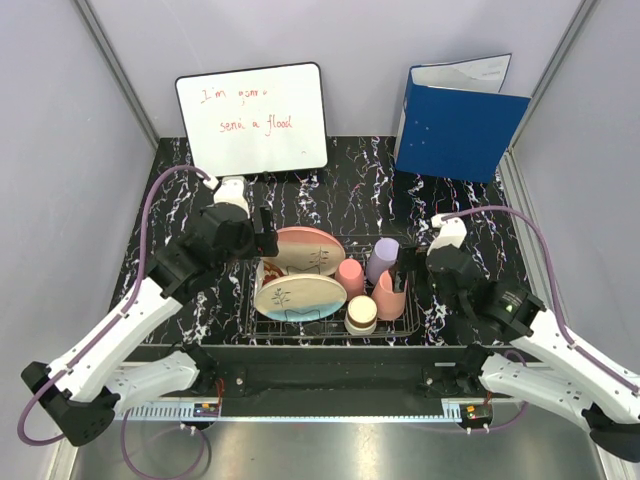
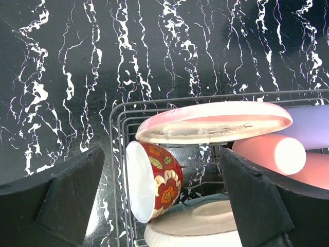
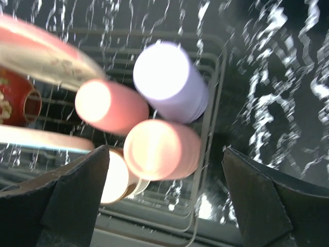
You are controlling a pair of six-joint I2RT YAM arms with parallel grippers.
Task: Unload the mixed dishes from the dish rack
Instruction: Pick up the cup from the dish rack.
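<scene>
Jaws on both my arms stand wide apart and grip nothing. My left gripper (image 2: 162,200) hovers over the left end of the dish rack (image 2: 117,134), where a red floral bowl (image 2: 160,181) lies on its side between two plates (image 1: 300,297). My right gripper (image 3: 164,198) hovers over the right end, above a lavender tumbler (image 3: 169,82), two pink tumblers (image 3: 110,105) and a cream-and-brown bowl (image 3: 115,177). The rack sits on the black marbled table (image 2: 61,77).

Red floral bowl (image 2: 163,181) on its side beside plate (image 2: 216,126)
</scene>
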